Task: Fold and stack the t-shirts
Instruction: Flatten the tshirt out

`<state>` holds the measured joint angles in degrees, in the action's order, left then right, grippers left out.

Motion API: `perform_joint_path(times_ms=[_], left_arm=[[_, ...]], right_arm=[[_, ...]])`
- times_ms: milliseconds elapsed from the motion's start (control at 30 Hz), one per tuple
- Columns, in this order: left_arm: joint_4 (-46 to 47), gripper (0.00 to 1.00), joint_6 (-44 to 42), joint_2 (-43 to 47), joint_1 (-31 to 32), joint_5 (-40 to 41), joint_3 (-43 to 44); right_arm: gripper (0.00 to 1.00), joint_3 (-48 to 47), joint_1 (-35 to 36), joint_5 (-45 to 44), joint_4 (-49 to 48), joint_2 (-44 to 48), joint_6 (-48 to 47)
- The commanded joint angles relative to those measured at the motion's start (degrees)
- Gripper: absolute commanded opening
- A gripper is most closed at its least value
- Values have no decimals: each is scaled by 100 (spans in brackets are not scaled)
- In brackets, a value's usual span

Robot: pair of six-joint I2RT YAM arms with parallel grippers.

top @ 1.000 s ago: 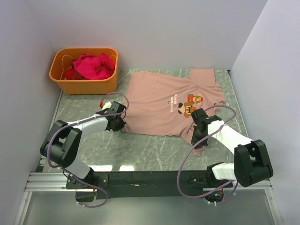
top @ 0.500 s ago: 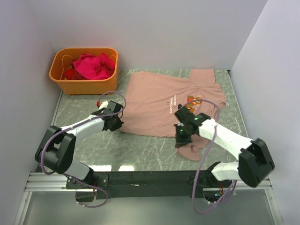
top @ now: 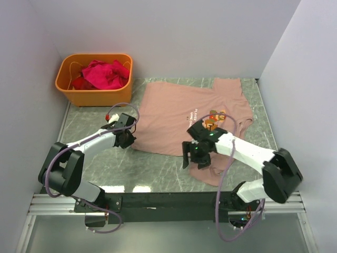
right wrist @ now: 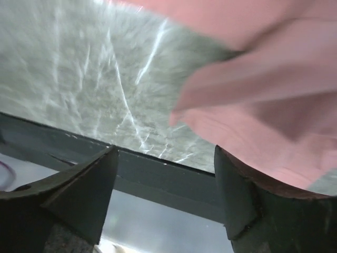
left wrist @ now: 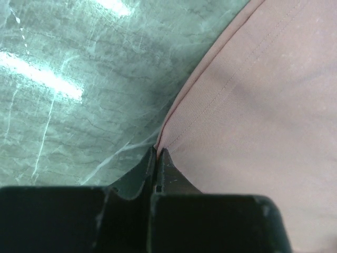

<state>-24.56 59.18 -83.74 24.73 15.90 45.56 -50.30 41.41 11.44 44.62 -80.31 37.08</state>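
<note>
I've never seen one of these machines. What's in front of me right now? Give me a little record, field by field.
Surface: grey marbled table
Main item: dusty pink-tan cotton t-shirt with a pixel-art chest print, spread out, rumpled at its near right part
Left hand: shut, pinching the shirt's hem
Right hand: open, holding nothing, over the shirt's near edge
Container: orange plastic tub at the far left corner
In the tub: crumpled magenta-red t-shirts
Progress: nothing stacked yet

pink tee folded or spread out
Mostly spread: tee lies flat on the table, only its near edge rumpled at the right gripper.
</note>
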Motion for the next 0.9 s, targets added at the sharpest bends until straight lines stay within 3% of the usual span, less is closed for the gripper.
perform_joint_path(times_ms=[0,133,333,633,867], left_arm=[[30,1,-126,7,-56,124,5],[82,1,-134,-116,-56,141,49],[197,1,-257,-300,-56,10,93],[539,1,-354,-423,-56,-227,102],[601,1,-372,-1046,-56,-281,681]], right_arm=[[80,230,-605,-300,284,630,186],[82,600,-2334,-344,30,824,-69],[85,40,-3655,-660,-594,-350,-579],[86,-1085,-4606,-794,-718,-2119,-834],[86,-3044,-4721,-1012,-463,-3577,-1097]])
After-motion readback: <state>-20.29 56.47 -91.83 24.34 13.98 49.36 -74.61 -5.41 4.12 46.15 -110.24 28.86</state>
